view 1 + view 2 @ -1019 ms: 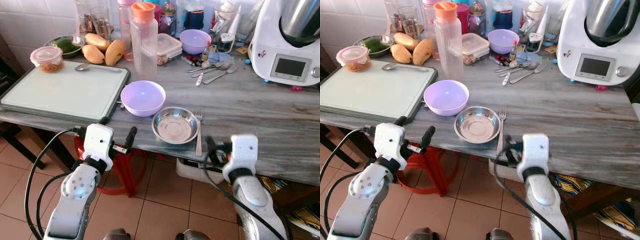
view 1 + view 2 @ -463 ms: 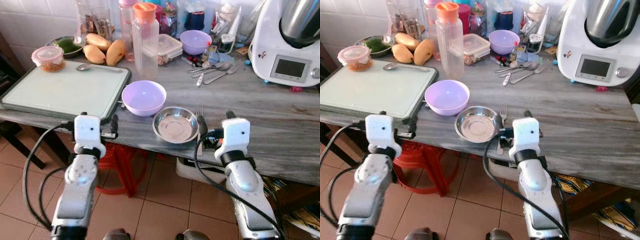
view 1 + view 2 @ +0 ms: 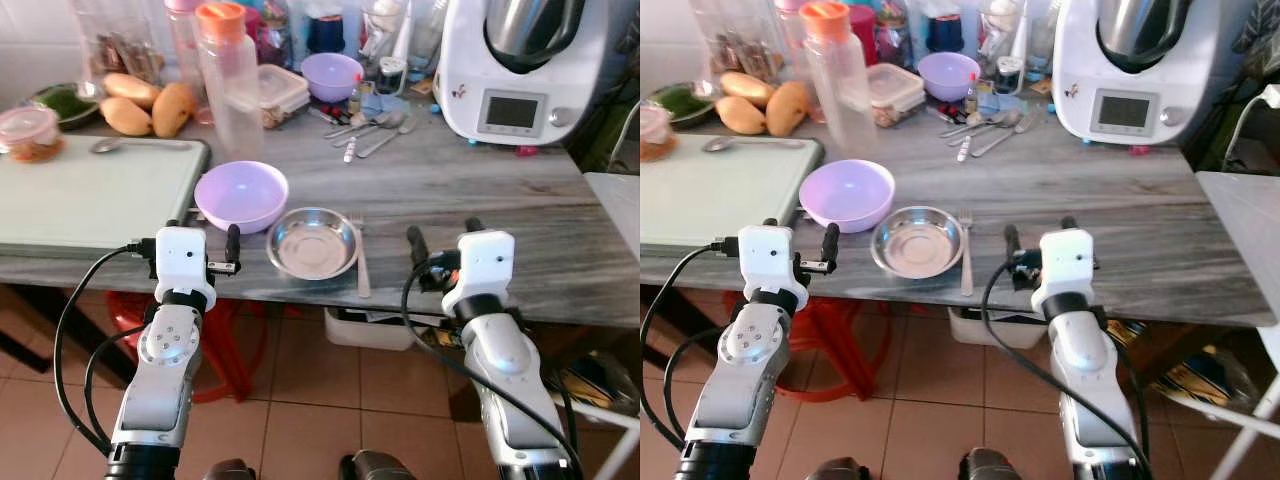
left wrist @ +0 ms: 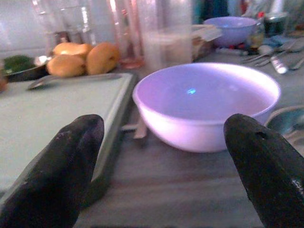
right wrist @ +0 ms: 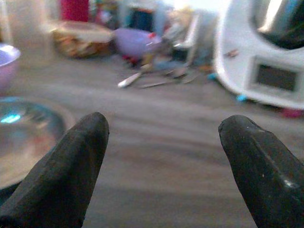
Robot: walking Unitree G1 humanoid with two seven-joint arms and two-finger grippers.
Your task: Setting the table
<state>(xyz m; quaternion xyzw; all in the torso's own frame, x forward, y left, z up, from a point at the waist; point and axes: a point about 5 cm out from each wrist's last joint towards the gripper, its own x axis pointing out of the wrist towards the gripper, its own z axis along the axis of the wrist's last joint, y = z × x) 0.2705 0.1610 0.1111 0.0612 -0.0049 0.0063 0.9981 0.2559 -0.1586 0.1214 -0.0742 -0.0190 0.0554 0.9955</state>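
Note:
A lilac bowl (image 3: 241,195) stands near the front edge of the grey table (image 3: 480,190), and a shallow steel bowl (image 3: 312,243) sits just to its right. A fork (image 3: 361,262) lies along the steel bowl's right side. My left gripper (image 3: 190,236) is open at the table edge and points at the lilac bowl (image 4: 204,104), a short way in front of it. My right gripper (image 3: 443,238) is open at the table edge, to the right of the fork, over bare tabletop. The steel bowl (image 5: 28,133) lies beside its left finger (image 5: 66,166). Neither gripper holds anything.
A pale green board (image 3: 80,195) covers the table's left. Behind it are mangoes (image 3: 150,105), an orange-capped bottle (image 3: 225,80), a small purple bowl (image 3: 332,72), loose cutlery (image 3: 370,125) and a white kitchen machine (image 3: 520,60). A red stool (image 3: 230,340) stands under the table.
The camera has swung right. The right arm rose; the left gripper came closer to the lilac bowl, and the right gripper moved from the fork to its right.

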